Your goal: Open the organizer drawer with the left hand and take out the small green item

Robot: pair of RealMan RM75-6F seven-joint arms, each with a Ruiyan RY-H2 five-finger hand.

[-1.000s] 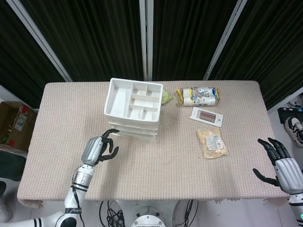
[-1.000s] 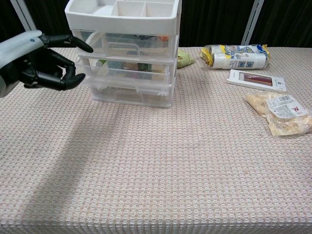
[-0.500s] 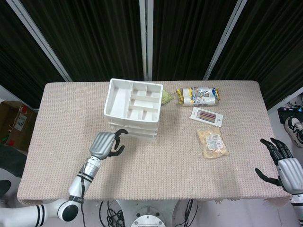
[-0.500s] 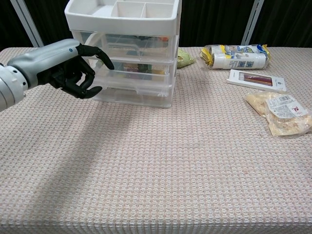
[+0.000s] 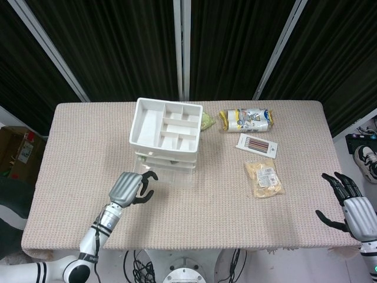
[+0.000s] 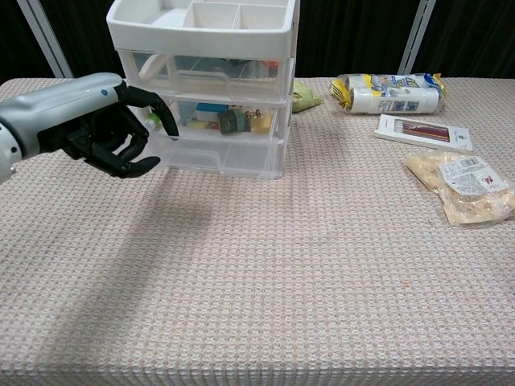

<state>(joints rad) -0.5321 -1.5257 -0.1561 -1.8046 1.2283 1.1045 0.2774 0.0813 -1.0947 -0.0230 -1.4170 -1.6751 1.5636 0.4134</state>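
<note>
Surface [image 5: 194,206]: woven beige cloth | organizer [image 6: 208,84] near far edge, middle drawer [image 6: 221,129] pulled out | small green item [image 6: 229,121] inside it | left hand [image 6: 113,129] fingers curled at drawer's left front, grip unclear | right hand [image 5: 352,206] spread, empty, right edge.

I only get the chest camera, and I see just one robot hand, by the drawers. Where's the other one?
Observer: The right hand is at the right edge of the table, near the front corner. Its fingers are spread and it holds nothing.
Operator: Is anything in that white tray on top?
Observer: From above, the tray has several compartments, and all of them look empty.
Operator: Anything beside the table that I'm missing?
Observer: A cardboard box stands on the floor to the left of it.
</note>
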